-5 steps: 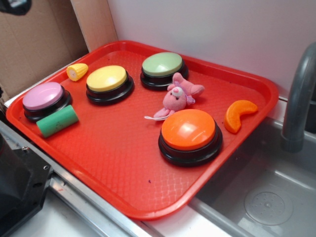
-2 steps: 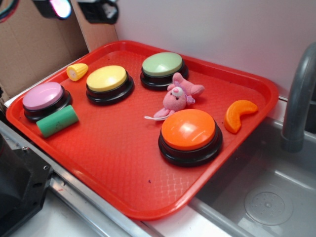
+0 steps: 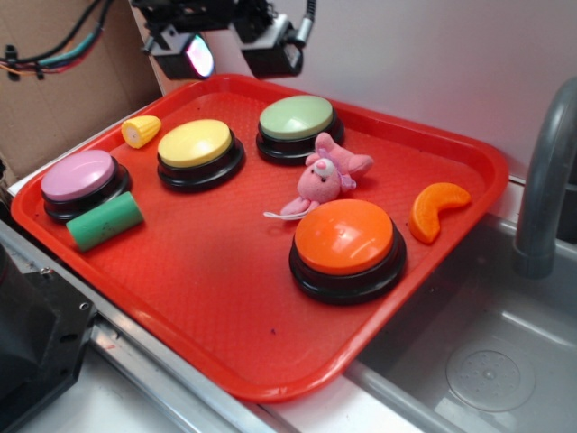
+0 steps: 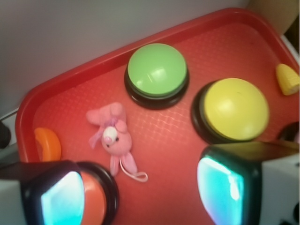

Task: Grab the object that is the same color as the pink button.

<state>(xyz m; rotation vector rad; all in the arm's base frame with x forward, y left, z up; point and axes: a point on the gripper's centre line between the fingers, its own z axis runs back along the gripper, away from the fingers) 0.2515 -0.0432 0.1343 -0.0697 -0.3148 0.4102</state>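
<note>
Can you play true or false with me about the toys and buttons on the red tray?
1. The pink plush toy lies between the green button and the orange button. True.
2. The gripper is holding the plush toy. False: it is open, up above the tray's back edge.
3. The green foam cylinder lies beside the pink button. True.
4. The orange slice sits on top of the yellow button. False: it lies on the tray, near the orange button.

In the wrist view the claw's fingers (image 4: 61,197) hide most of the orange button (image 4: 96,197); the corn toy (image 4: 288,78) is cut off.
</note>
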